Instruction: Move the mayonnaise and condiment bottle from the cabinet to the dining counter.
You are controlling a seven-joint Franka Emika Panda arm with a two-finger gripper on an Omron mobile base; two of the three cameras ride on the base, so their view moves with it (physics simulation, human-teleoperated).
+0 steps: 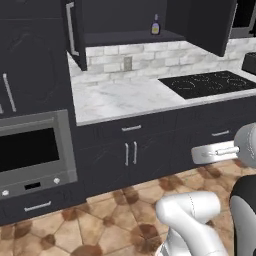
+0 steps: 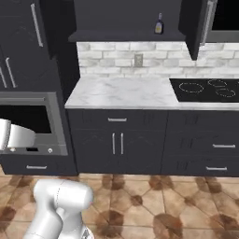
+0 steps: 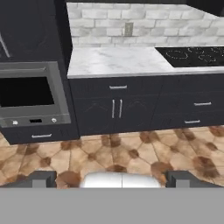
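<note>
Robot arm held low in a dark kitchen, fingers spread wide and empty, before it reaches for the bottle on the cabinet shelf.

The two dark fingers (image 3: 42,178) stand far apart with nothing between them, pointing at tiled floor and the dark base cupboards. Beyond them is the marble countertop (image 1: 120,97) backed by pale brick. High above and well away from the fingers, the cabinet (image 2: 126,33) stands open, and the condiment bottle (image 1: 155,25) sits upright on its shelf. I judge this the approach step: next the arm must rise to the shelf and close around the bottle.
</note>
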